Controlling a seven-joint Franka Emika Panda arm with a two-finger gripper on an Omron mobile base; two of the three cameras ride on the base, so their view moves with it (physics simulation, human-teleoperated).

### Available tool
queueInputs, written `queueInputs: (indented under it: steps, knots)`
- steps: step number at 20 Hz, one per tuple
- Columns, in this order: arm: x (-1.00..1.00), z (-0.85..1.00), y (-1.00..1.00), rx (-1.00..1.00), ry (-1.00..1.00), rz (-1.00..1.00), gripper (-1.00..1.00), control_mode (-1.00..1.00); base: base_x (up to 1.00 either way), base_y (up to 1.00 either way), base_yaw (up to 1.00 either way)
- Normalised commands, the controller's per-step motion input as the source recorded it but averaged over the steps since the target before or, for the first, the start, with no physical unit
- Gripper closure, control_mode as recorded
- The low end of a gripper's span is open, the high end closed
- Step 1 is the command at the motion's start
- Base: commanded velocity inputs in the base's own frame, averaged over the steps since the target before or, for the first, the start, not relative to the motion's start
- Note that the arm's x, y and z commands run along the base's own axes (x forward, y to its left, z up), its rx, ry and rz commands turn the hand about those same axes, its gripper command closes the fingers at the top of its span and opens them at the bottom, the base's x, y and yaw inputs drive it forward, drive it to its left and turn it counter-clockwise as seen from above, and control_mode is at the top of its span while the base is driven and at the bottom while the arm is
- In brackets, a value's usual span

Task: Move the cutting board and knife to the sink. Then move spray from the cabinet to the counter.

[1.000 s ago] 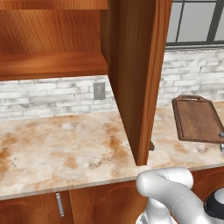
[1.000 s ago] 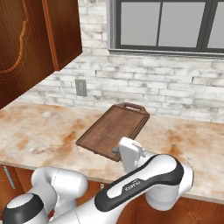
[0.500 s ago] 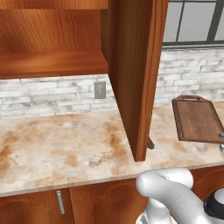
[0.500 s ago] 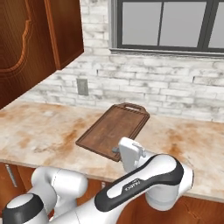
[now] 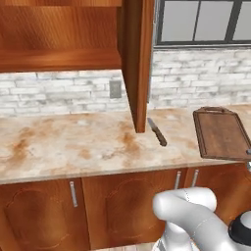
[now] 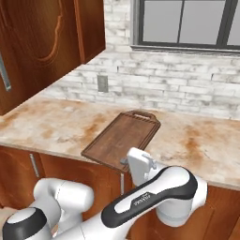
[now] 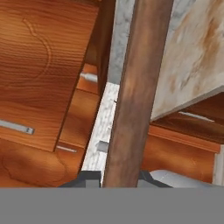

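The dark-brown cutting board [image 6: 123, 136] is held above the blotchy beige counter [image 6: 42, 122], its handle loop toward the wall and its near end at the counter's front edge. My gripper [image 6: 129, 162] is shut on that near end. In the hand view the cutting board [image 7: 131, 96] runs edge-on up between my fingertips [image 7: 89, 177]. The knife [image 5: 158, 131] lies on the counter [image 5: 73, 142], left of the cutting board [image 5: 220, 133] and just right of the cabinet's open door [image 5: 138, 59]. The sink and the spray are out of view.
The open cabinet door juts out over the counter beside the knife. A bare plank shelf [image 5: 59, 60] shows inside. A brick wall with an outlet [image 5: 115, 89] and a window [image 6: 187, 23] back the counter. Low arched-panel cabinets [image 5: 112, 206] stand below.
The whole picture has shifted, so the camera has backed away from the counter. The board keeps its place in the picture, coming along with the gripper. The knife now shows past the door.
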Motion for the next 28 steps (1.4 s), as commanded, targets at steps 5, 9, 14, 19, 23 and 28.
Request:
queueInputs:
  steps: [5,9,14,19,23,28]
  knots:
    - [0.00,0.00,0.00,0.00,0.00,0.00,1.00,1.00,-0.56,0.00,0.20]
    - [0.00,0.00,0.00,0.00,0.00,0.00,1.00,1.00,-0.31,0.01,0.52]
    - [0.00,0.00,0.00,0.00,0.00,0.00,1.00,1.00,-0.21,0.00,0.67]
    - [0.00,0.00,0.00,0.00,0.00,0.00,1.00,1.00,-0.17,0.00,0.83]
    - [0.00,0.00,0.00,0.00,0.00,0.00,1.00,1.00,-0.11,0.00,0.93]
    - [0.00,0.00,0.00,0.00,0.00,0.00,1.00,1.00,-0.02,0.05,0.92]
